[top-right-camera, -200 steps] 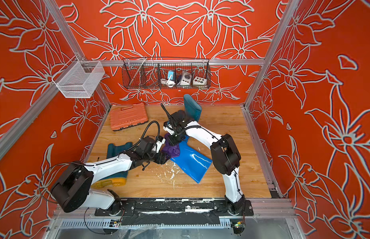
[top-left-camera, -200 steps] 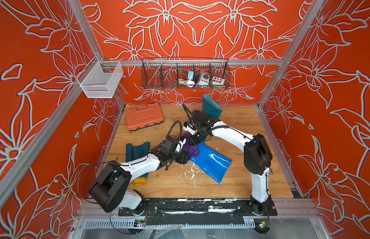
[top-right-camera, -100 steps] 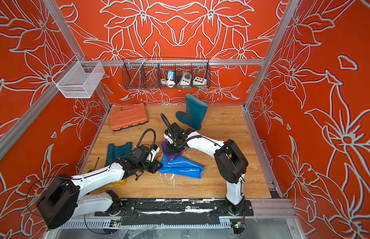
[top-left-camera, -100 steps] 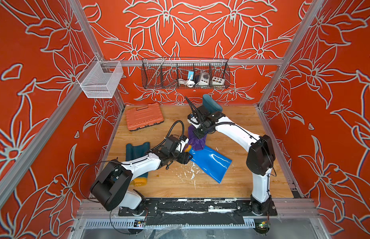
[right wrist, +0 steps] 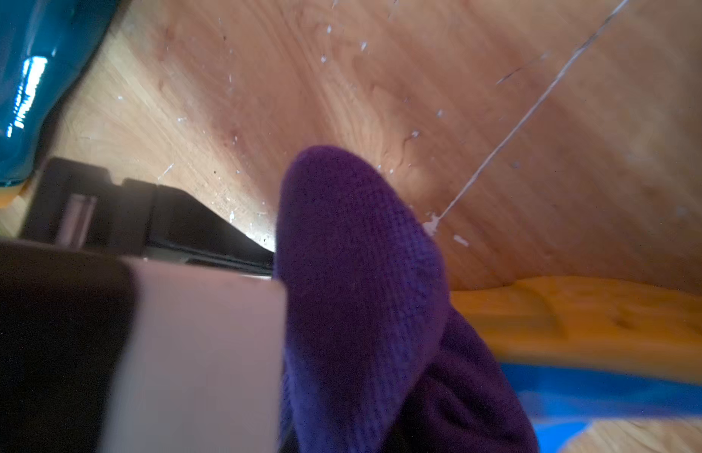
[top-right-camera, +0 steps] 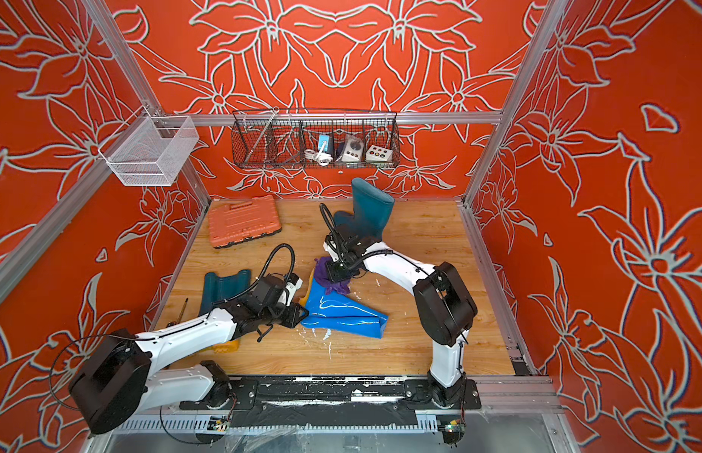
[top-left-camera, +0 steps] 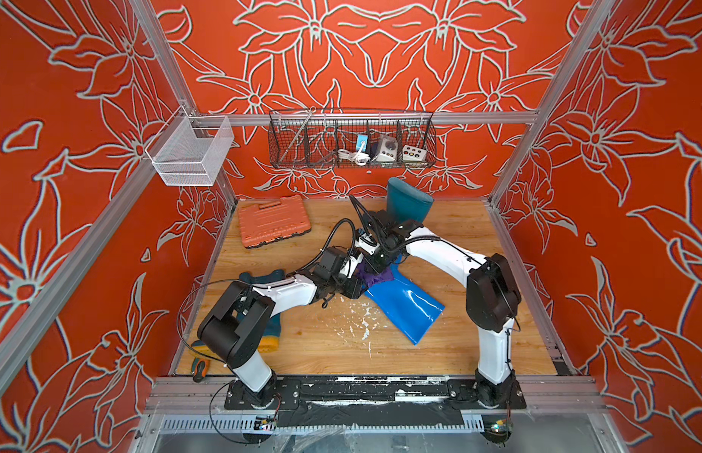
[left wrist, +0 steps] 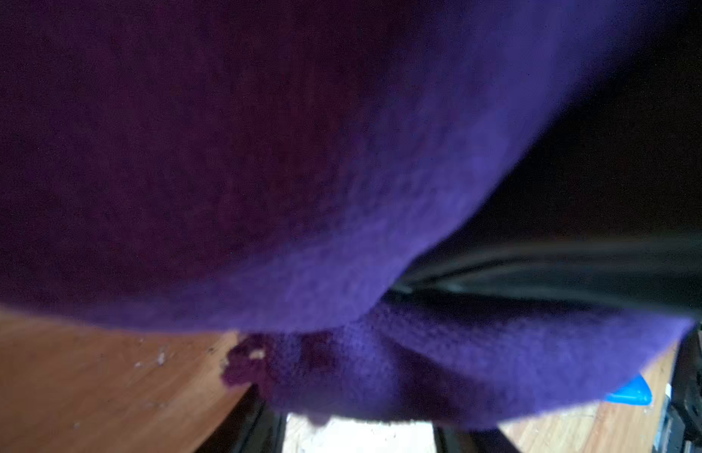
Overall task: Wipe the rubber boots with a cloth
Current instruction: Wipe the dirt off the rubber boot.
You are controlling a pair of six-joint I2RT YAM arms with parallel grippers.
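The right arm [top-left-camera: 439,251] is reaching over the middle of the wooden table [top-left-camera: 479,333]. The right jaws are pinching together on the purple cloth [top-left-camera: 377,276] [top-right-camera: 329,276], which is bunching up beneath them. The right wrist view is showing a thick fold of it [right wrist: 361,274] bulging out close to the lens. The cloth is resting on the foot end of the bright blue boot [top-left-camera: 406,310] [top-right-camera: 341,313], which is lying on its side mid-table among white flecks, its yellow sole [right wrist: 577,313] showing just past the fabric.

The left arm [top-left-camera: 290,292] is stretching in low from the other side. The left jaws are sitting just beside that same end of the blue boot, but purple fabric [left wrist: 302,157] is filling the left wrist view, so I cannot tell whether they are apart or together.

One dark teal boot [top-left-camera: 410,200] [top-right-camera: 371,210] is standing upright near the back wall, behind the right arm. The other teal boot [top-right-camera: 224,284] is lying flat under the left arm. The orange tool case [top-left-camera: 273,221] is lying at the back, well apart from the cloth
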